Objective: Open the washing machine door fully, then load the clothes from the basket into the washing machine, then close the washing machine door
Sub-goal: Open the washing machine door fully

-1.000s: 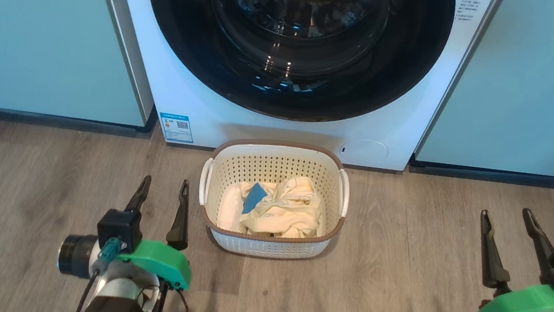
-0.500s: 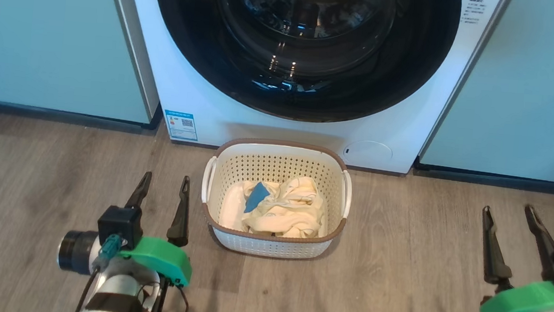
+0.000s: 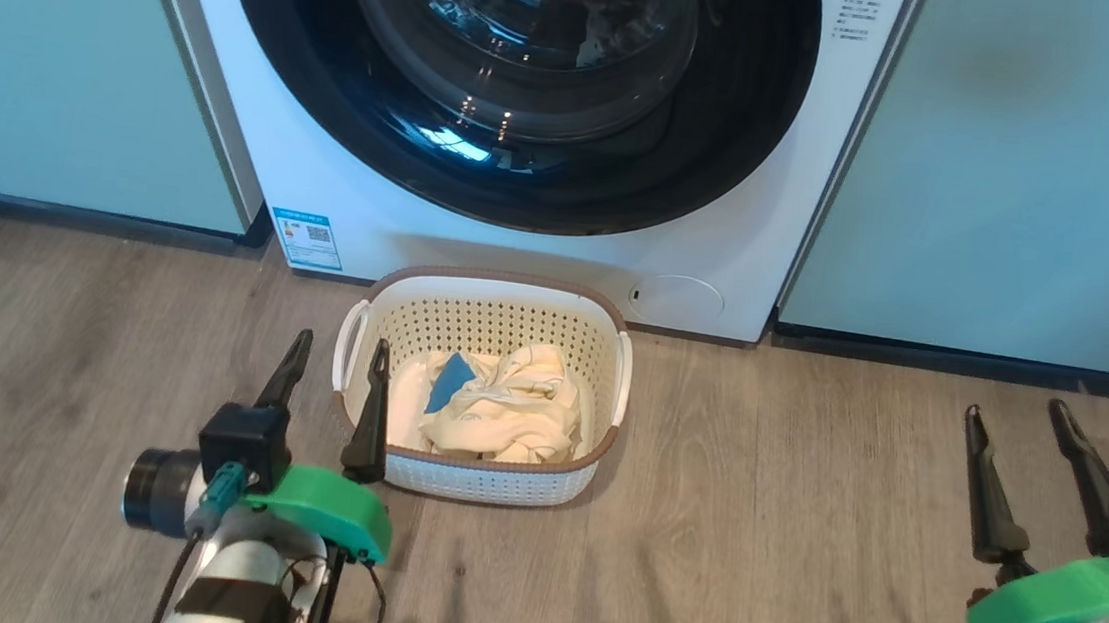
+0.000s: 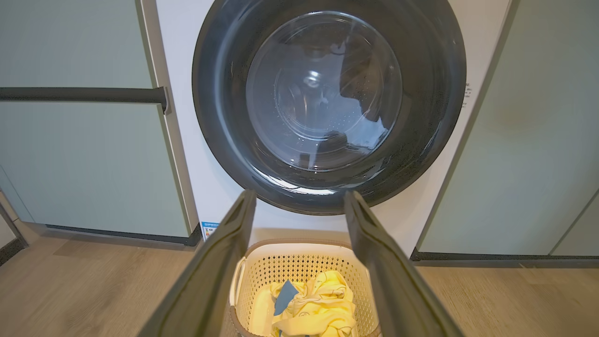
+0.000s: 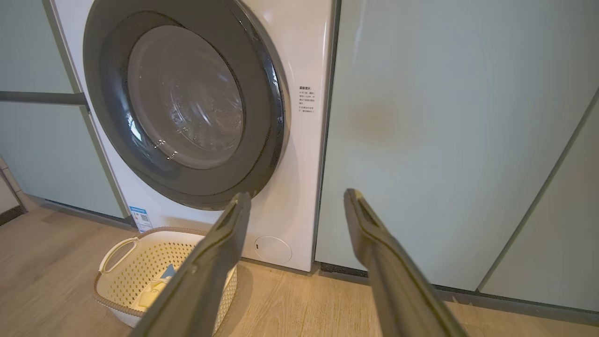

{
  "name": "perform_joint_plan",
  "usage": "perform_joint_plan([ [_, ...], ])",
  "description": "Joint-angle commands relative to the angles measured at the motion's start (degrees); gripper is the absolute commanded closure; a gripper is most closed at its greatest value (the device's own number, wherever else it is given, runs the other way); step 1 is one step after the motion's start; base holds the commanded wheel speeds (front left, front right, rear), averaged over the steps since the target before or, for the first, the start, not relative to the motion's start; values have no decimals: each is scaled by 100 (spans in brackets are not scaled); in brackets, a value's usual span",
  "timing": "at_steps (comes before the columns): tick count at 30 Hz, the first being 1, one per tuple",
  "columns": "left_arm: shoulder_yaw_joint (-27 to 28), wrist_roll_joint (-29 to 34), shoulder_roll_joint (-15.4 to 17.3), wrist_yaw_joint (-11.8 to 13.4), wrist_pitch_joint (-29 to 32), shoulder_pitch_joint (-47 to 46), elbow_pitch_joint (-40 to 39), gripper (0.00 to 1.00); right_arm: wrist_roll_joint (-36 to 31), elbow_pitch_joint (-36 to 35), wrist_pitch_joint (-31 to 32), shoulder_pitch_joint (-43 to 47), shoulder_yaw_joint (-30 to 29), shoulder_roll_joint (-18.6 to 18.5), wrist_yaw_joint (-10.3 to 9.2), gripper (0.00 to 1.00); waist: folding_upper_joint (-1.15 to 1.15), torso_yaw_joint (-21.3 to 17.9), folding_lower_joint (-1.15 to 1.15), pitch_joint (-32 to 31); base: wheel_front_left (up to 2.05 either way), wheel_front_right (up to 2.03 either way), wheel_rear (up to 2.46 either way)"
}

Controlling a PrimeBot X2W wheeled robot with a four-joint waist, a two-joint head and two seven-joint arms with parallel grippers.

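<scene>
The left end effector (image 3: pixel 342 340) is open wide and holds nothing. The right end effector (image 3: pixel 1015 407) is open and empty too. Both hang low over the wood floor (image 3: pixel 746 529).

The door (image 3: pixel 515 77) is big and round, with a shiny black ring and a clear glass bowl in the middle. It is shut on the white machine (image 3: pixel 391 227). The cream basket (image 3: pixel 492 279), with holes in its sides and a brown rim, sits on the floor just in front of the machine. The clothes (image 3: pixel 500 412), pale yellow with a blue patch, lie inside it.

The head camera has turned since a moment ago, so the machine and basket now show more to the left. One left finger now lines up with the basket's left edge.
</scene>
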Motion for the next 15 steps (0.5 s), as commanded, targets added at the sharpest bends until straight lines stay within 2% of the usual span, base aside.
perform_joint_plan([
  [1, 192, 43, 109, -19, -63, -232, -198, 0, 48, -194, -79, -269, 116, -48, 25, 0, 0, -5, 1, -7, 54, 54, -109],
  [6, 201, 79, 108, -26, -63, -204, -205, 0, 51, -203, -79, -257, 107, -39, 25, 0, 0, -17, 1, -15, 31, 31, -62],
  [15, 238, 106, 106, -14, -63, -193, -214, 0, 46, -220, -79, -255, 89, -22, 25, 0, 0, -43, 1, 0, 1, 1, -2],
])
